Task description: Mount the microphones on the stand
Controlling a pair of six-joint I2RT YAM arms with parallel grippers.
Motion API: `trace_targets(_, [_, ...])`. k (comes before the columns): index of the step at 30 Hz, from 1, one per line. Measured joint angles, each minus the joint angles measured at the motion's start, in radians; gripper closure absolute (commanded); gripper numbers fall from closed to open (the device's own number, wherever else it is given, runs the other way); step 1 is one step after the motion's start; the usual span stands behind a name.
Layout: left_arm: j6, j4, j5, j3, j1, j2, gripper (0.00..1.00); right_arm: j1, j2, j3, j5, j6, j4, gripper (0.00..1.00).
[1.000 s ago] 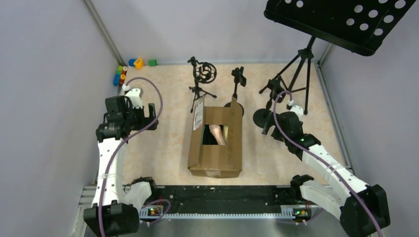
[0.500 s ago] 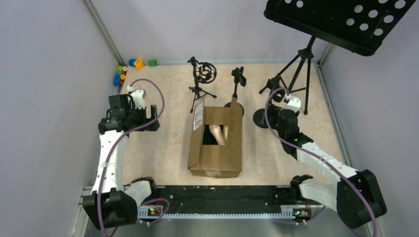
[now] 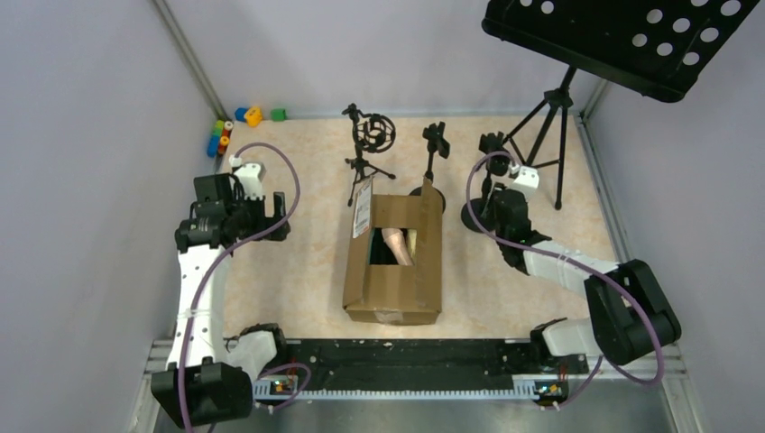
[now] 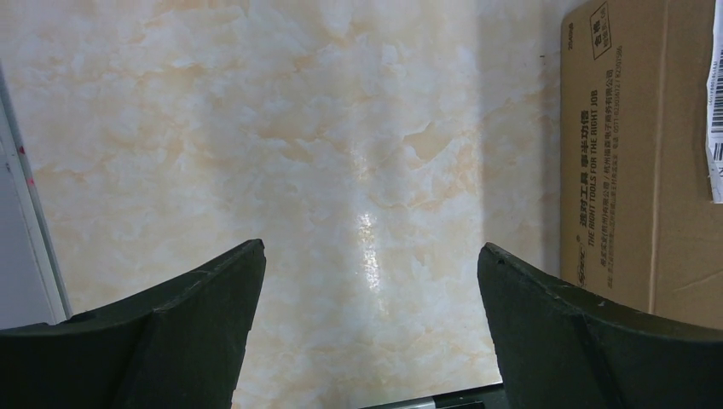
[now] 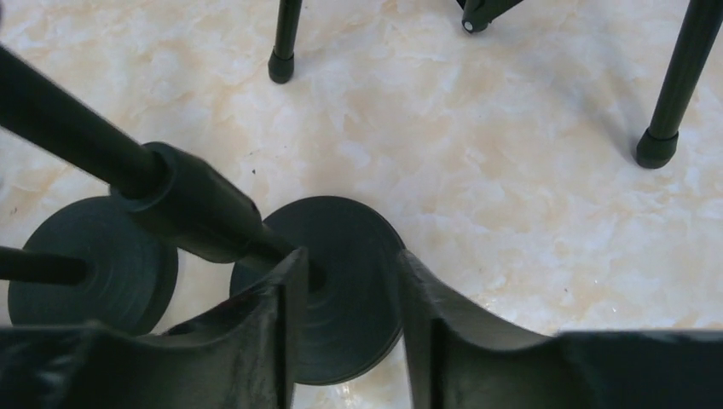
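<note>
Print can be read only on the cardboard box [image 4: 648, 170]. In the left wrist view its side panel carries lines running up and down. The clearest is the English slogan "THE RIGHT TOOLS FOR THE RIGHT JOB". Beside it runs a larger line of Chinese characters, and on its other side a finer line, too small to make out. A small framed mark [image 4: 601, 30] with more characters sits near the panel's corner. A white shipping label [image 4: 716, 102] at the frame's edge shows barcode bars; its digits are illegible. From the top camera the same label [image 3: 363, 206] is only a white strip.
</note>
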Motion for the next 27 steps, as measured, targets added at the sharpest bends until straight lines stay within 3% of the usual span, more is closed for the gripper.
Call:
trace_targets(10, [0.026,-0.021,-0.001,0.002,0.000,-0.022,0.01,0.000,-0.010,0.016,0.058,-0.003,-0.039,0.96])
trace_targets(19, [0.062,-0.029,0.003,0.008,0.000,-0.037,0.01,0.000,-0.298,0.014,0.219,0.034,-0.268,0.96])
trace_targets(24, [0.083,-0.033,0.007,0.008,0.000,-0.039,0.01,0.000,-0.432,0.007,0.262,0.051,-0.375,0.67])
trace_targets(27, [0.092,-0.034,0.010,0.008,0.000,-0.047,0.01,0.000,-0.441,-0.007,0.230,0.052,-0.389,0.41])
